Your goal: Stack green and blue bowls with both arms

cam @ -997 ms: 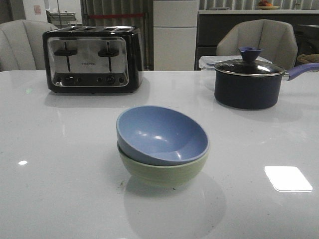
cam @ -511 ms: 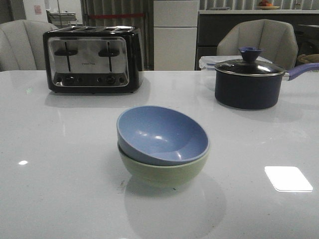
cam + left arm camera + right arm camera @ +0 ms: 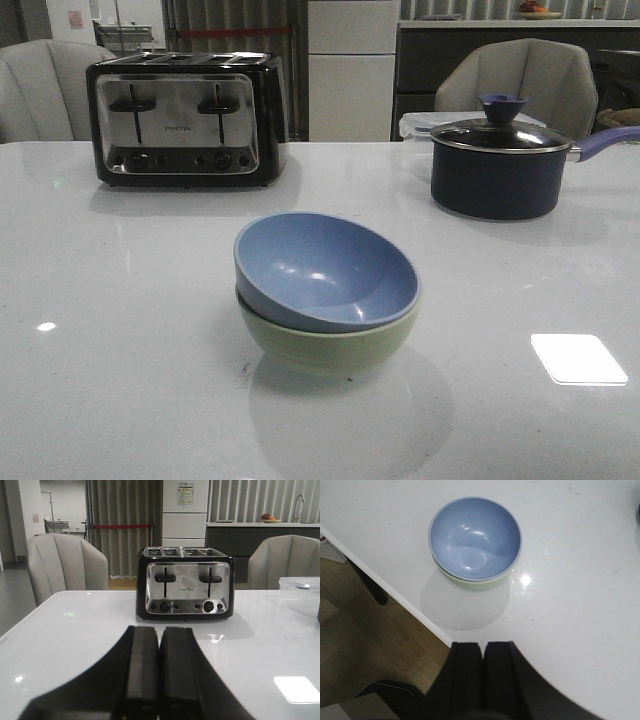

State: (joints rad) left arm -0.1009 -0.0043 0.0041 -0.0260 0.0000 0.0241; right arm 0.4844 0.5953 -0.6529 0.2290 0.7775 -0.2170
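The dusty blue bowl (image 3: 325, 268) sits tilted inside the pale green bowl (image 3: 330, 345) near the middle of the white table (image 3: 120, 380). Both also show in the right wrist view, the blue bowl (image 3: 475, 537) over the green bowl's rim (image 3: 475, 584). My right gripper (image 3: 483, 646) is shut and empty, held above the table's edge, well apart from the bowls. My left gripper (image 3: 159, 630) is shut and empty, above the table and facing the toaster. Neither arm shows in the front view.
A black and chrome toaster (image 3: 185, 120) stands at the back left and shows in the left wrist view (image 3: 186, 584). A dark lidded saucepan (image 3: 500, 165) with a blue handle stands at the back right. Chairs stand behind the table. The table edge (image 3: 395, 596) borders wooden floor.
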